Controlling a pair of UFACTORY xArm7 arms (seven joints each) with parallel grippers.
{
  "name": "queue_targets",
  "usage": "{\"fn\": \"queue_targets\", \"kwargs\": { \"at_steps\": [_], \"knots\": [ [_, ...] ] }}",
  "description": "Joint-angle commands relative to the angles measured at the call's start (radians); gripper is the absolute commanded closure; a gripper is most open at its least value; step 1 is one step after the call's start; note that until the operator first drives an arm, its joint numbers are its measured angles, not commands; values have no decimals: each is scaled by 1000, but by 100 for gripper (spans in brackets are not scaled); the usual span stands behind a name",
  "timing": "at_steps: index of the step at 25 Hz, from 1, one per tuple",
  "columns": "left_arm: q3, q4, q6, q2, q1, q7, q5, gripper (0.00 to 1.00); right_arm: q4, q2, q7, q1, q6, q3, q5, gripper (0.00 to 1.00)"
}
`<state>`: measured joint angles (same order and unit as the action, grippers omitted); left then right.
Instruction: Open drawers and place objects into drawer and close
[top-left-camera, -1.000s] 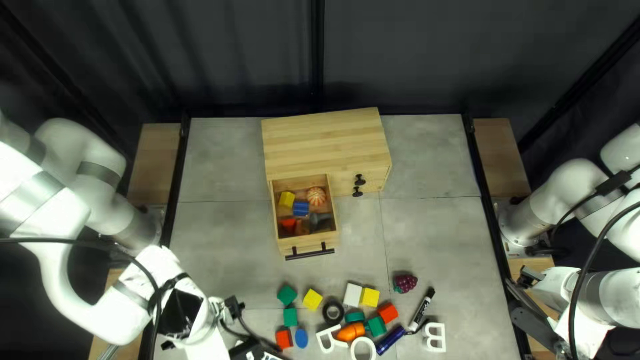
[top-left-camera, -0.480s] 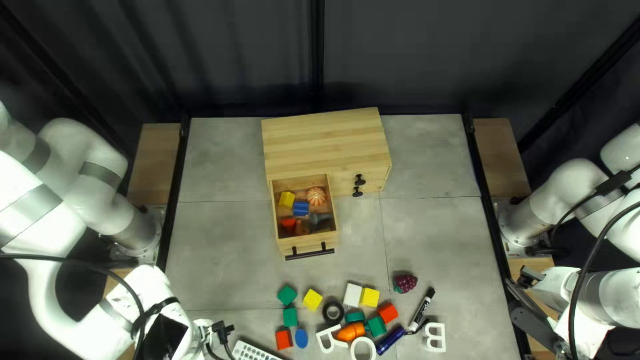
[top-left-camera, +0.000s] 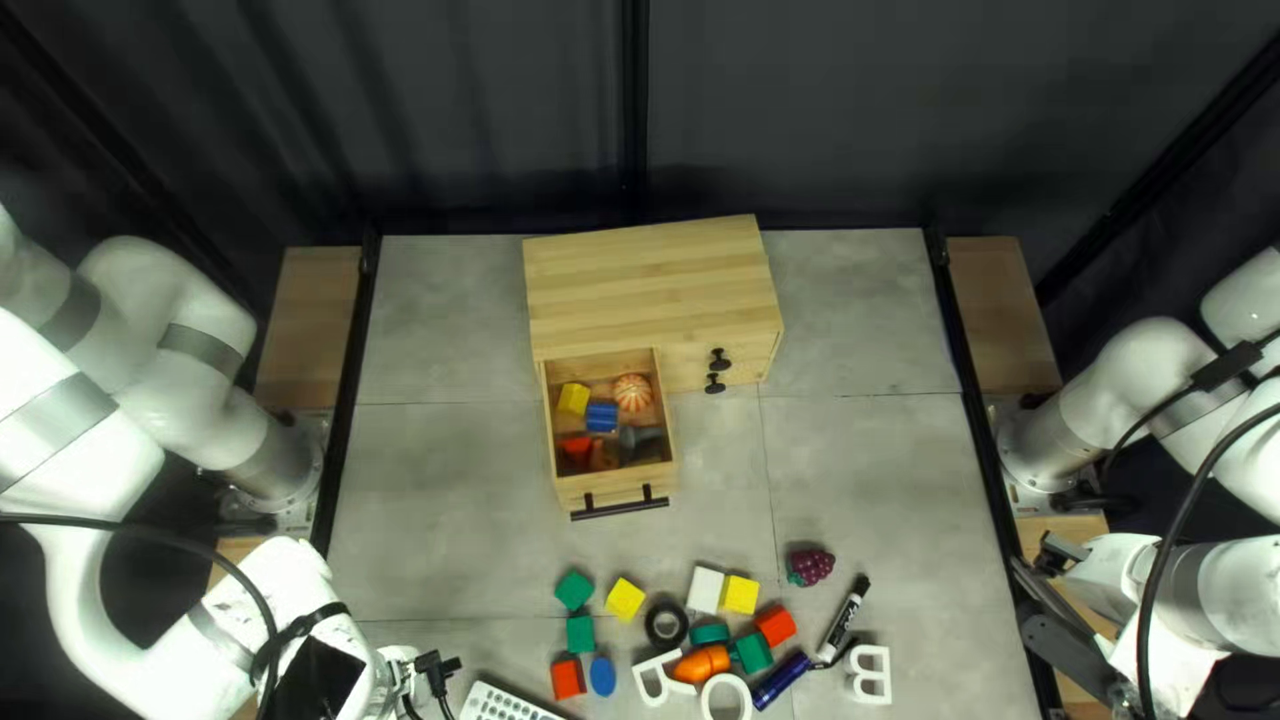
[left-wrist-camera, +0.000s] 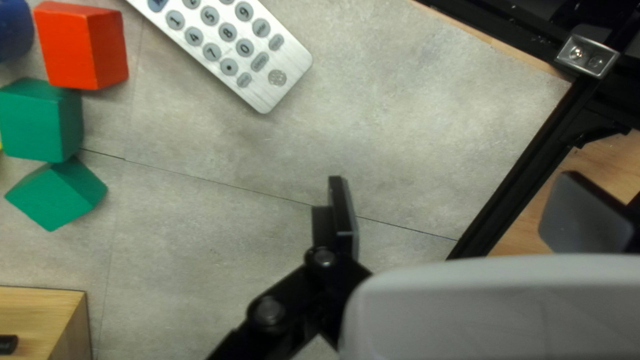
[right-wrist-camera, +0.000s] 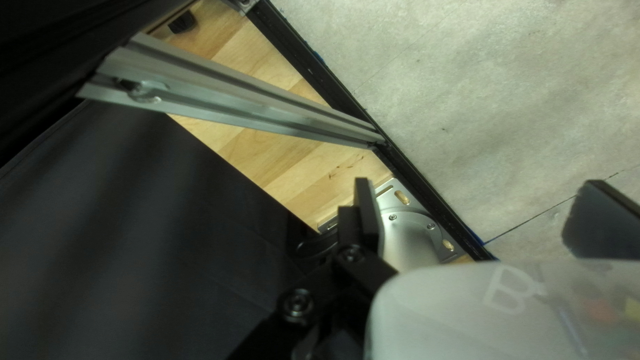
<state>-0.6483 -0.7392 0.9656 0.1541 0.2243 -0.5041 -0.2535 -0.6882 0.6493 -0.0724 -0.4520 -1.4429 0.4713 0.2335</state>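
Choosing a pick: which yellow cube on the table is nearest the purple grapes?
The yellow cube beside the white rectangular block; the other lies beyond the black ring.

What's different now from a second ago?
My left arm moved toward the top left view's bottom left corner, uncovering more of the remote control. Its gripper is open and empty; whether it just released something, I can't tell. The open drawer, the blocks and my right arm stayed put.

Blocks (top-left-camera: 624,599) lie before the drawer (top-left-camera: 616,488) holding the ball (top-left-camera: 632,392).
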Motion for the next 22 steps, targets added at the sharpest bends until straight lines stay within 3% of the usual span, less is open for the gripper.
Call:
{"fn": "queue_targets", "kwargs": {
  "at_steps": [1,5,10,17,22],
  "knots": [
    [0,0,0,0,0,0,0,0,0,0,0,0,0,0,0,0],
    [0,0,0,0,0,0,0,0,-194,-244,-87,79,50,28,-162,0],
    [0,0,0,0,0,0,0,0,-290,-423,-103,120,115,23,-286,0],
    [0,0,0,0,0,0,0,0,-217,-592,-19,151,256,10,-366,0],
    [0,0,0,0,0,0,0,0,-173,-686,141,191,298,-33,-325,0]
  ]
}}
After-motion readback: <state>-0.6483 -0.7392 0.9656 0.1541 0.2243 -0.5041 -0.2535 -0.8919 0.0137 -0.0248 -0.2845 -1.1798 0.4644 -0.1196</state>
